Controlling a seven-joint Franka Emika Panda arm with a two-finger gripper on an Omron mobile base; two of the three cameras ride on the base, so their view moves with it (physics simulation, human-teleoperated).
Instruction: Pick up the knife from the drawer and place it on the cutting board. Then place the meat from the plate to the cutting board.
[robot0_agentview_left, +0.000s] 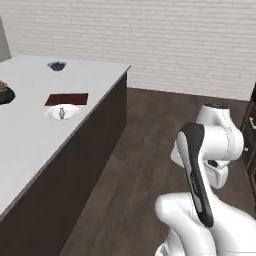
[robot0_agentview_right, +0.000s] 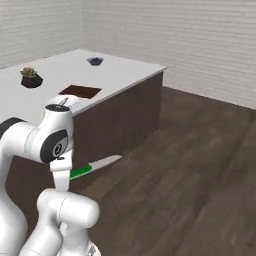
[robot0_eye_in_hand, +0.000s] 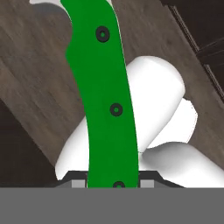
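One knife is sitting in the closed gripper; in the hand view its green handle is rising between the two dark finger tips, with three dark rivets along it, and a bit of the silvery blade is showing at the top edge. In the right base view the same knife is pointing out level from behind the white arm, with the handle near the arm and the blade toward the right, over the dark wooden floor and just in front of the dark side of the counter.

On the pale counter top, the cutting board is lying flat, and the white plate is standing just beside its near edge. The meat, a small fish, is lying on the plate. Farther along the counter a small bowl is standing well apart from the board, and a dark pot with a plant is standing to the left of the board
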